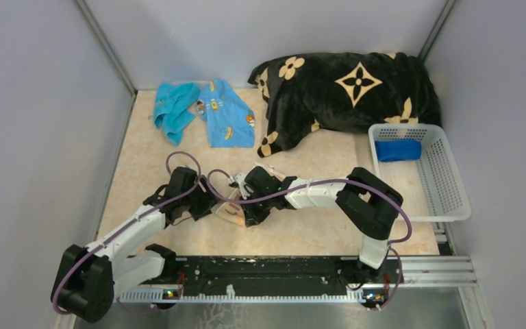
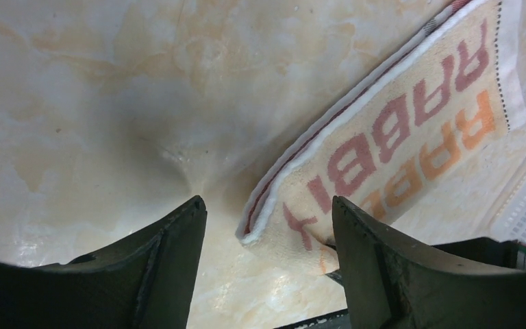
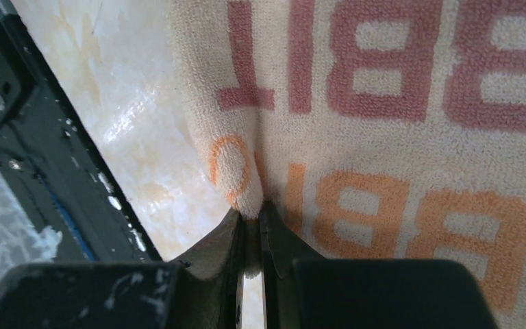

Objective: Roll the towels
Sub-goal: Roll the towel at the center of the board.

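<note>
The RABBIT towel (image 1: pixel 231 211) lies folded on the table between my two grippers; its red and orange letters fill the right wrist view (image 3: pixel 397 137) and show in the left wrist view (image 2: pixel 390 144). My right gripper (image 3: pixel 252 218) is shut on a pinched fold of this towel. My left gripper (image 2: pixel 267 212) is open, its fingers either side of the towel's near corner, just above the table. A turquoise towel (image 1: pixel 173 108) and a light blue cartoon towel (image 1: pixel 227 115) lie crumpled at the back. A rolled dark blue towel (image 1: pixel 398 150) sits in the basket.
A white plastic basket (image 1: pixel 445 192) stands at the right. A large black blanket with tan flowers (image 1: pixel 346 92) is heaped at the back right. Grey walls close in left, right and back. A black rail (image 1: pixel 267 271) runs along the near edge.
</note>
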You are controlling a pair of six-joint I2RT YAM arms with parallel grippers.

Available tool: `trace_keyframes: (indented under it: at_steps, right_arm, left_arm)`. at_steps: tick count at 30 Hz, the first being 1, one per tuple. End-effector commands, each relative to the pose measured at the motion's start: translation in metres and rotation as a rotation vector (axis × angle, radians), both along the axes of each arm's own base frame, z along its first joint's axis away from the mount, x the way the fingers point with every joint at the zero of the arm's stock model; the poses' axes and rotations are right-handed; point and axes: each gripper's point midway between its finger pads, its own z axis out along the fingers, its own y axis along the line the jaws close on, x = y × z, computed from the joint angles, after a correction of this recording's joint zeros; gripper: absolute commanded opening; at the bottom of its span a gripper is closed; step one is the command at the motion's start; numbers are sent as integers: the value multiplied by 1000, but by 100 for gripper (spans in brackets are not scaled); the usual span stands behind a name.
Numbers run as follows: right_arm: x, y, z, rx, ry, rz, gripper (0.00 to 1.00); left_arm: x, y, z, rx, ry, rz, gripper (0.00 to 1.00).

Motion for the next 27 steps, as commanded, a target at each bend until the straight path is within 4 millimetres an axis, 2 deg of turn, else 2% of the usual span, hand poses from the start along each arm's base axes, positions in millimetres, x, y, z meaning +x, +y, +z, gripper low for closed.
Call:
trace_keyframes:
  at_steps: [1,7,15,17,22,24,25,27]
  right_arm:
    - [-13,14,3,123,208,-58,7]
    - [-12,11,-6,148,335,-117,7]
    - [-9,8,-10,145,341,-154,7]
    - [-9,7,-10,150,343,-162,7]
    - [-14,3,-9,167,371,-179,7]
    - [-16,1,-10,174,392,-192,7]
    - [-16,0,-11,178,401,-202,7]
    - [-16,-3,-11,194,423,-220,7]
  left_arm:
    - [-14,-3,-3,-54,54,22,73]
    - [-12,-9,3,-92,27,12,65]
    - [-11,-15,-18,-77,82,-3,48]
    - [-8,-14,-23,-61,88,3,42]
    - [2,-15,-22,-30,81,-10,14]
    - [5,-13,-19,-12,69,-12,13]
    - [7,-12,-16,-2,61,-10,18]
    - [10,-8,-9,14,37,-5,32]
